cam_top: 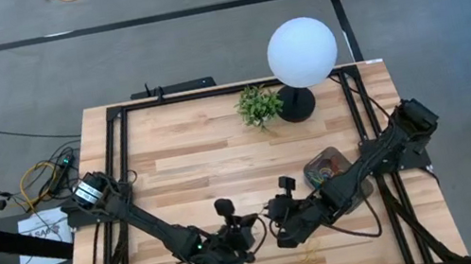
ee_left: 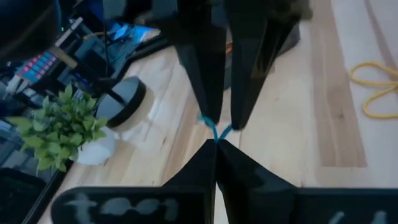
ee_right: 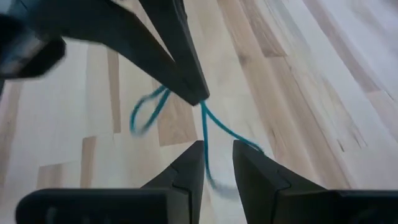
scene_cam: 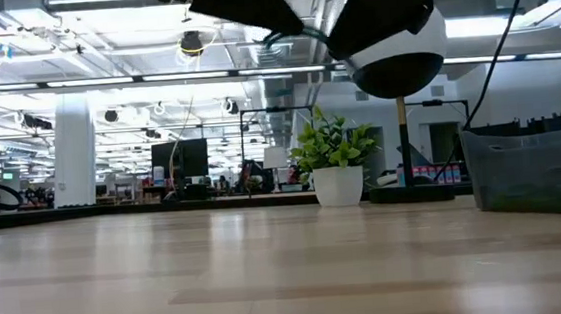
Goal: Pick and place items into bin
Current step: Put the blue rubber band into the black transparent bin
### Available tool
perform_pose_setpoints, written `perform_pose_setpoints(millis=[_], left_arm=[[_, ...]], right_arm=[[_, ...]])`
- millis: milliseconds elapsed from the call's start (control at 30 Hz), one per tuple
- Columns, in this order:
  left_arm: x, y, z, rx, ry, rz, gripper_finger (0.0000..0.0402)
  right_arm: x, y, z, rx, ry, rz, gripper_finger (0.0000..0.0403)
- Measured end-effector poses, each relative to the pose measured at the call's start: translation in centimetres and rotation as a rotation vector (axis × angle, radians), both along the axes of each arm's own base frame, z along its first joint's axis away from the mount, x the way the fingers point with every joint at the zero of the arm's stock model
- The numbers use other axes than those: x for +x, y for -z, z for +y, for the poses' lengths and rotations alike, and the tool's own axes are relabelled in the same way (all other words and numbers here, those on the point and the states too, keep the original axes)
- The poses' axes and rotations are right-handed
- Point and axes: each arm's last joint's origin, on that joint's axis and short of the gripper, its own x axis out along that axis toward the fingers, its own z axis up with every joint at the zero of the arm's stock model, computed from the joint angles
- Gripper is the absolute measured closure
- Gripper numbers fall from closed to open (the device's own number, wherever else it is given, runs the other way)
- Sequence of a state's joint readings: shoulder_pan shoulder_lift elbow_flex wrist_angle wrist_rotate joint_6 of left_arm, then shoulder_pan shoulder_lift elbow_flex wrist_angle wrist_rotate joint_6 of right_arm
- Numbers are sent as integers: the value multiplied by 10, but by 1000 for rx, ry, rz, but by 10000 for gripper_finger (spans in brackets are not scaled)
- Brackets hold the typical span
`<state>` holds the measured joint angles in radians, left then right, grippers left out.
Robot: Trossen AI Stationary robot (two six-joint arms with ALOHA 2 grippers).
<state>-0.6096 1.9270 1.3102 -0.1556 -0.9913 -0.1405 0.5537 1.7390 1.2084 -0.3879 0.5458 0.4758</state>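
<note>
A thin blue rubber band (ee_right: pixel 205 124) hangs between my two grippers, near the table's near edge. My left gripper (ee_left: pixel 216 144) (cam_top: pixel 250 229) is shut on it. My right gripper (ee_right: pixel 217 155) (cam_top: pixel 275 225) is open and faces the left one tip to tip. Its fingers stand on either side of one blue strand, and no touch shows. A yellow band (cam_top: pixel 311 252) (ee_left: pixel 373 87) lies flat on the wood nearby. The dark translucent bin (cam_top: pixel 326 167) (scene_cam: pixel 537 167) stands right of centre with several coloured bands inside. My left gripper pinches the blue band between its two shut fingertips at a point along the strand (ee_right: pixel 200 104). The band is clear of the table. A small loop (ee_right: pixel 146 115) dangles on one side, and a longer strand (ee_right: pixel 233 134) trails on the other, between my right gripper's fingers.
A small green plant in a white pot (cam_top: pixel 258 105) (scene_cam: pixel 336 163) and a black round lamp base (cam_top: pixel 296 103) under a white globe (cam_top: pixel 301 52) stand at the far edge. Black rails (cam_top: pixel 116 162) run along the table's left and right sides. Bare wood lies at the table's centre.
</note>
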Motion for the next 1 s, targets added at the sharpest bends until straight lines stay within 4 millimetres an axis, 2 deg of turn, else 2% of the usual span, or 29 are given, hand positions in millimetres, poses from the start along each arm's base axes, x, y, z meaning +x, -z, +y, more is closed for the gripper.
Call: perform_pose_setpoints(millis=[400, 533, 700, 1000], left_arm=[[2, -3, -1, 11, 22, -10, 401], [3, -3, -1, 11, 22, -10, 401], [4, -1, 2, -6, 43, 15, 401], [10, 0, 10, -73, 48, 22, 373]], right_arm=[[3, -1, -1, -17, -21, -18, 326], [4, -1, -4, -17, -13, -17, 345], [3, -1, -3, -21, -17, -7, 394], [3, 0, -3, -25, -43, 8, 400]])
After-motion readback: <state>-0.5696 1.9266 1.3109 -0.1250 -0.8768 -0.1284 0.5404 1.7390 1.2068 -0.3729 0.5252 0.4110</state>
